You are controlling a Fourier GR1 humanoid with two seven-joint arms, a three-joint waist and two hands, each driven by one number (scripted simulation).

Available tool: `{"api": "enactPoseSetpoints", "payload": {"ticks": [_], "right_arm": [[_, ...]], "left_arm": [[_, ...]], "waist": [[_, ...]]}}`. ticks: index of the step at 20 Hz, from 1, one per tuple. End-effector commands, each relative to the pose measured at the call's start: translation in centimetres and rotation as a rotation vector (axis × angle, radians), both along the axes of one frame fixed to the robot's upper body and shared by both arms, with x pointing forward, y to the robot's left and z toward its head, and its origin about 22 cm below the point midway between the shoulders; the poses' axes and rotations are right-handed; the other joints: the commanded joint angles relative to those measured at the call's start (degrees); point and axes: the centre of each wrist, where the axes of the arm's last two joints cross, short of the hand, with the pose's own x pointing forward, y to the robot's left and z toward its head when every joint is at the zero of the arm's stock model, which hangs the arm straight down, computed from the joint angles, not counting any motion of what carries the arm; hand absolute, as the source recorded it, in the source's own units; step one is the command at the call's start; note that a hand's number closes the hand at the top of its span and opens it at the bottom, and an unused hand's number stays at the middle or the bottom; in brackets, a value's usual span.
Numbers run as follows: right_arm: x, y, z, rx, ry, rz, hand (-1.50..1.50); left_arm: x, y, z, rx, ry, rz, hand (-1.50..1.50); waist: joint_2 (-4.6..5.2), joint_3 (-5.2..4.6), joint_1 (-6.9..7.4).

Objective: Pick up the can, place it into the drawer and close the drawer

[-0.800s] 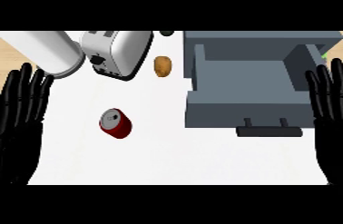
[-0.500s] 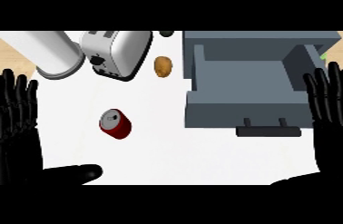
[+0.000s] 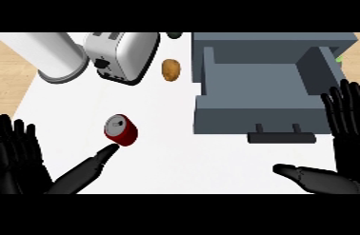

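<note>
Your left robot hand (image 3: 21, 162) sits at the lower left corner, open with straight fingers pointing up. Its thumb now stretches out toward 1 o'clock, much farther than half a second ago, and the tip is just beside the lower edge of the can (image 3: 121, 130); you cannot tell whether they touch. The fingers of this hand show lower than before. The red can stands upright on the white table (image 3: 183, 158), where it was earlier. Your right robot hand (image 3: 348, 134) is at the right edge, also open, fingers up, and its thumb has come farther in at the lower right. At 10 o'clock from that hand the grey drawer (image 3: 260, 86) stands pulled open, its handle (image 3: 281, 136) facing you. At 12 o'clock from the can is the toaster (image 3: 119, 55), with a potato (image 3: 170, 70) between it and the drawer, and a white cylinder (image 3: 53, 55) just left of the toaster.
</note>
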Motion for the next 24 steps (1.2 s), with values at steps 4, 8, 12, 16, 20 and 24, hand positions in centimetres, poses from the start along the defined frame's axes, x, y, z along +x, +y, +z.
{"api": "enactPoseSetpoints", "payload": {"ticks": [4, 8, 12, 16, 20, 24], "right_arm": [[-1.0, 0.5, -0.5, 0.000, 0.032, -0.005, -1.50], [-0.1, -1.4, 0.3, 0.002, 0.022, -0.010, -1.50], [-1.4, -1.3, -2.1, -0.005, 0.013, -0.022, -1.50], [-1.7, -2.3, 0.1, 0.001, 0.002, -0.039, -1.50], [-2.2, -2.6, -0.2, -0.011, -0.004, -0.038, -1.50], [-2.8, -2.3, -0.6, -0.009, -0.003, -0.018, -1.50]], "left_arm": [[-1.1, -4.4, 1.3, -0.019, 0.026, 0.035, -1.50], [0.9, -4.6, 2.0, -0.043, 0.040, 0.029, -1.50], [3.7, -4.9, -0.3, -0.031, 0.087, 0.037, -1.50], [3.9, -5.0, -2.1, -0.048, 0.103, 0.057, -1.50], [1.5, -5.2, -5.5, -0.043, 0.148, 0.073, -1.50], [5.4, -6.4, -7.3, -0.037, 0.160, 0.084, -1.50]], "waist": [[-0.03, -0.04, -0.20], [0.02, -0.08, -0.19], [0.06, -0.10, -0.42], [0.02, -0.12, -0.34], [-0.01, -0.15, -0.17], [0.05, -0.14, -0.49]]}}
